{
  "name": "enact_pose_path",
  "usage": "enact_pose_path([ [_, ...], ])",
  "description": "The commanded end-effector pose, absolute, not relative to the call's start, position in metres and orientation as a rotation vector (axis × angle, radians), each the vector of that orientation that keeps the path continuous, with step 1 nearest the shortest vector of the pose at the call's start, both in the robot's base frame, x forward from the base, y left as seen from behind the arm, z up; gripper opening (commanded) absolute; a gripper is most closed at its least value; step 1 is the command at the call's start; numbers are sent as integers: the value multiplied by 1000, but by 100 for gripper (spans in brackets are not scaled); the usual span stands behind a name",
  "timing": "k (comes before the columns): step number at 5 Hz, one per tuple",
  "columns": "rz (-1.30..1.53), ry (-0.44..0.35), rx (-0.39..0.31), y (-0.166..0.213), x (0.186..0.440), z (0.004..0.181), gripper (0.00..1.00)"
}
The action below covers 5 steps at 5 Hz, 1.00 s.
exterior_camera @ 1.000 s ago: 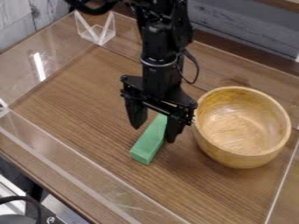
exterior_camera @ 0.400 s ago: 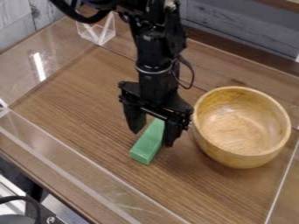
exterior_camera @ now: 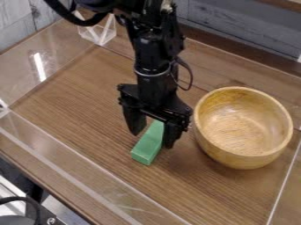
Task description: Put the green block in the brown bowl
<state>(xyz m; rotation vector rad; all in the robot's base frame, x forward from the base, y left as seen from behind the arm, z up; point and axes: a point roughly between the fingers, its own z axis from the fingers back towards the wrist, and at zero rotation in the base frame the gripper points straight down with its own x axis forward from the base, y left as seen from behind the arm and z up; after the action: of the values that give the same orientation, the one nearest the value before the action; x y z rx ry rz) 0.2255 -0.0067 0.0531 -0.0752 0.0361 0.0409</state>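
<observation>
While the open jaws (exterior_camera: 154, 128) are straddling the green block (exterior_camera: 148, 143), centring them before closing is favouring a level grip.

Smooth, pale wooden bowl (exterior_camera: 244, 128)

- Probably a lab or workshop: a black robot arm (exterior_camera: 150, 57) over a wooden surface (exterior_camera: 70, 114)
- Black cable (exterior_camera: 26, 202) at the edge
</observation>
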Motion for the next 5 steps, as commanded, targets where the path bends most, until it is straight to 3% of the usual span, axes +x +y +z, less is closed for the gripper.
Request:
enact_pose_path([
  [1,37,-17,-83,-4,232,62,100],
  [5,38,-22,-86,0,235,42,100],
])
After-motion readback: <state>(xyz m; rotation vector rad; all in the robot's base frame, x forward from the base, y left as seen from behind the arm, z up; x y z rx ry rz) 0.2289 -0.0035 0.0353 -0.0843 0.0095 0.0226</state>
